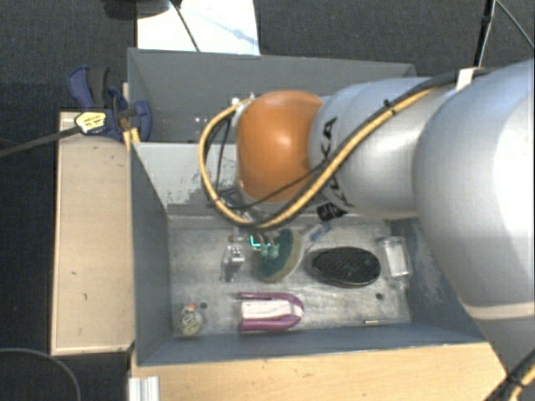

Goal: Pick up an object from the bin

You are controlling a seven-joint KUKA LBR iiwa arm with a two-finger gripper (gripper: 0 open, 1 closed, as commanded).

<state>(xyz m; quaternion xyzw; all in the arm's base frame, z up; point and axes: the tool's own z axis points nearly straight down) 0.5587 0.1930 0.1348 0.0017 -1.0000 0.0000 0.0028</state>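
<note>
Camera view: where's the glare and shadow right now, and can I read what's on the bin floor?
Camera view: strong light bleaches the silver arm almost white, with a soft highlight on its orange cover; the arm shades the bin floor beneath it, around the teal object; the front floor is evenly lit, so the black oval brush and purple-and-white object read plainly.

- Strong light from above washes my silver arm point(476, 149) nearly white toward the upper right
- My orange cover point(280, 140) carries a soft sheen on top
- My shadow dims the grey bin point(188, 257) floor beneath me
</note>
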